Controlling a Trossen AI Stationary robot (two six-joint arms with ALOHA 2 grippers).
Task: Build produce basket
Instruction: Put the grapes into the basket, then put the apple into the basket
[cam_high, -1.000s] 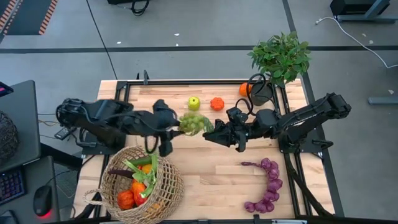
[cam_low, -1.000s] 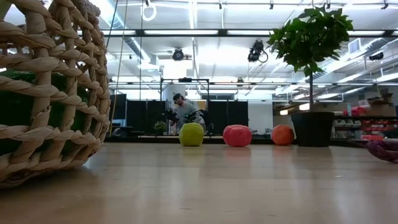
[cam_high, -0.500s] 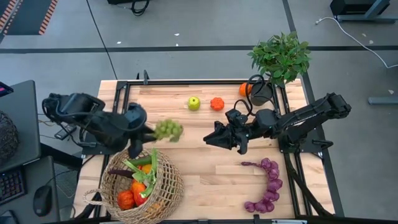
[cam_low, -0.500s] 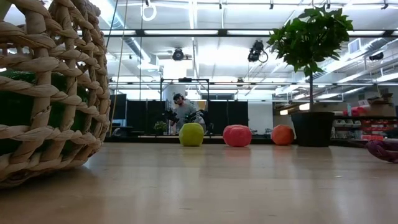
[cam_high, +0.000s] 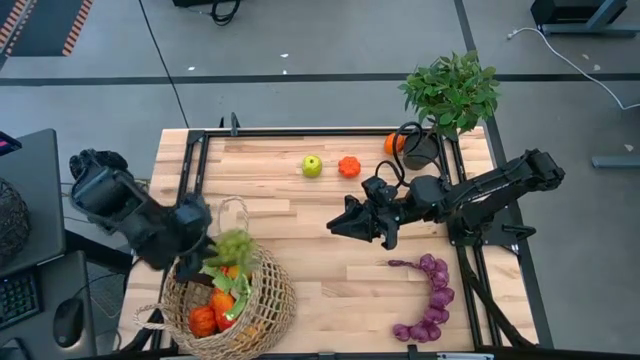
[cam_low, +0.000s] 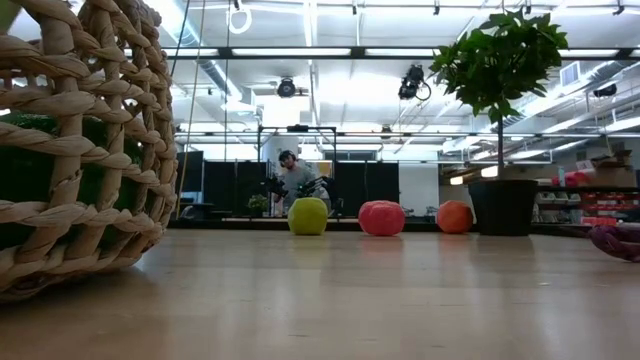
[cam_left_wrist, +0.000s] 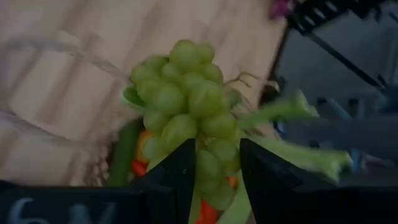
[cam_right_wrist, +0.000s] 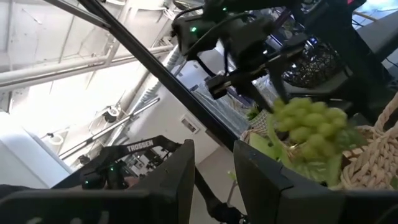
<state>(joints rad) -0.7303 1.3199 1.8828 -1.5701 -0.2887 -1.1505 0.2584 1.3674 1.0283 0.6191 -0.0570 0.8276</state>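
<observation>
Over the basket (cam_high: 228, 298), at the table's front-left corner, the left gripper (cam_high: 205, 252) pinched the green grapes (cam_high: 233, 245). Right gripper (cam_high: 335, 224) hung mid-table w/ nothing held, fingers (cam_right_wrist: 166, 180) a little apart. Purple onions (cam_high: 429, 297) lay front right.

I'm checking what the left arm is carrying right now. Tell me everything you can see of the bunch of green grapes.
The green grapes are a compact bunch of round, pale green, glossy, plastic-looking berries with a thin brown stem poking out. The left gripper is shut on the bunch, one dark finger at each side. In the high view the bunch hangs over the open top of the basket, above the leek and the orange and red produce already inside. Whether it touches that produce cannot be told.
</observation>
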